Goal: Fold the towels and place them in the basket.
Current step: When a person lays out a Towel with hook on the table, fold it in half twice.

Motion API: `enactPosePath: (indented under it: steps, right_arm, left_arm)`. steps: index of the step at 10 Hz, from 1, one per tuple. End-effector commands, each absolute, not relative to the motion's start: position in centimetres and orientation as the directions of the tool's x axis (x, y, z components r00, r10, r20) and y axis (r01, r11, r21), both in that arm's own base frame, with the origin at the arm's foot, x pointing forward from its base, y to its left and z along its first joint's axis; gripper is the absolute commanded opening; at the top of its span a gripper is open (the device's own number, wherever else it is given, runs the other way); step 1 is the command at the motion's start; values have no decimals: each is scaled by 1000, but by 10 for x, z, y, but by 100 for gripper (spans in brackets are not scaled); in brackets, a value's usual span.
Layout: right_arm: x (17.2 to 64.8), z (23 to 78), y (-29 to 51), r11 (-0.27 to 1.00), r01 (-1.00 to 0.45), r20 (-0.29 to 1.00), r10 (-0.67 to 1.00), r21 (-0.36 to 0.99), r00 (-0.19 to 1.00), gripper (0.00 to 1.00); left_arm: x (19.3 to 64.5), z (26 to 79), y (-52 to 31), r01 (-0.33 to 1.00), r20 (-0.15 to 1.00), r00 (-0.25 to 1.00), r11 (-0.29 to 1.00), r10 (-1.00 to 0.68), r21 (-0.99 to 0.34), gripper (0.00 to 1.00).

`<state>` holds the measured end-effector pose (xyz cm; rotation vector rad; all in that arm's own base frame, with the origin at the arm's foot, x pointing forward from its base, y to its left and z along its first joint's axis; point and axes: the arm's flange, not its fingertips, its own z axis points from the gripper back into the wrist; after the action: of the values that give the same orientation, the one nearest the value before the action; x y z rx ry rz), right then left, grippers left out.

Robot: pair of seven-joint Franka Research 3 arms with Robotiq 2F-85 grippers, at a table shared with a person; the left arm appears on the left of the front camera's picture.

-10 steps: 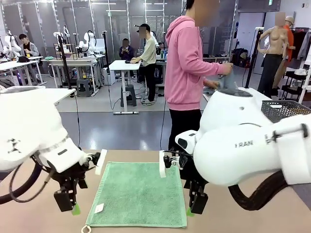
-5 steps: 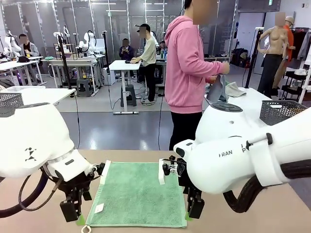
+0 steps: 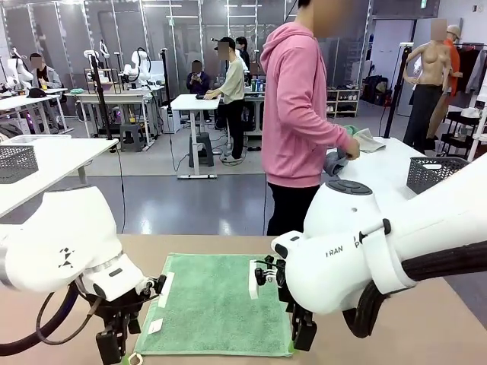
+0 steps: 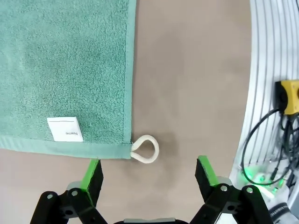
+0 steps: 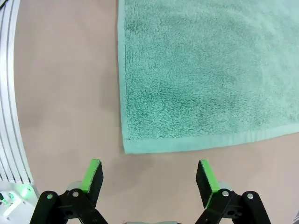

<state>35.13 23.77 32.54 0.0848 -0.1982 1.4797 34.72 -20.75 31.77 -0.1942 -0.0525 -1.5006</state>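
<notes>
Front view: a mint green towel (image 3: 217, 304) lies spread flat on the brown bench (image 3: 380, 342), low in the middle of the frame, with a white arm coming in from each side.
Left claw (image 4: 148, 163): wide open, pointing down at the bench by the towel's corner, at the lower left of the front view.
Left wrist view: the towel covers the upper left of the frame. Its hem corner sits just above the left-hand green pad (image 4: 92, 169); I cannot tell if pad and hem touch.
Tag and loop: a small white tag (image 4: 65, 129) lies on the towel just inside that hem, and a white cord loop (image 4: 145, 150) sticks out from the corner, between the two pads.
Right claw (image 5: 148, 163): wide open and holding nothing, low right of centre in the front view.
Right wrist view: the towel fills the upper right, and its corner points down toward the gap between the pads, not touching either.
Person: a person in a pink hoodie (image 3: 297, 106) stands beyond the bench, upper middle of the front view, hands on a bunched grey-blue towel (image 3: 335, 163).
Basket: a dark mesh basket (image 3: 435, 173) sits on a white bench (image 3: 384, 171) at the right edge, well apart from the green towel.
</notes>
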Motion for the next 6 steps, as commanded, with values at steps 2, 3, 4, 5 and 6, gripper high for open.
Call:
enactPosePath:
  steps: [2, 3, 4, 5, 6]
  right_arm:
    - [350, 311, 236, 54, -998, 177, 983, -45, 45, 100]
    - [352, 309, 237, 55, -998, 173, 984, -28, 50, 100]
    - [353, 308, 239, 57, -998, 169, 984, -23, 52, 100]
    - [354, 307, 240, 54, -998, 160, 986, -18, 50, 100]
    - [356, 306, 241, 53, -999, 156, 986, -12, 51, 100]
  left_arm:
    - [345, 304, -204, 997, 168, 69, 62, -983, -48, 100]
    - [346, 303, -205, 996, 148, 76, 69, -986, -52, 100]
    - [349, 301, -206, 996, 134, 82, 77, -988, -39, 100]
    - [351, 298, -205, 995, 124, 91, 86, -988, -47, 100]
    - [354, 294, -203, 994, 136, 101, 94, -986, -60, 100]
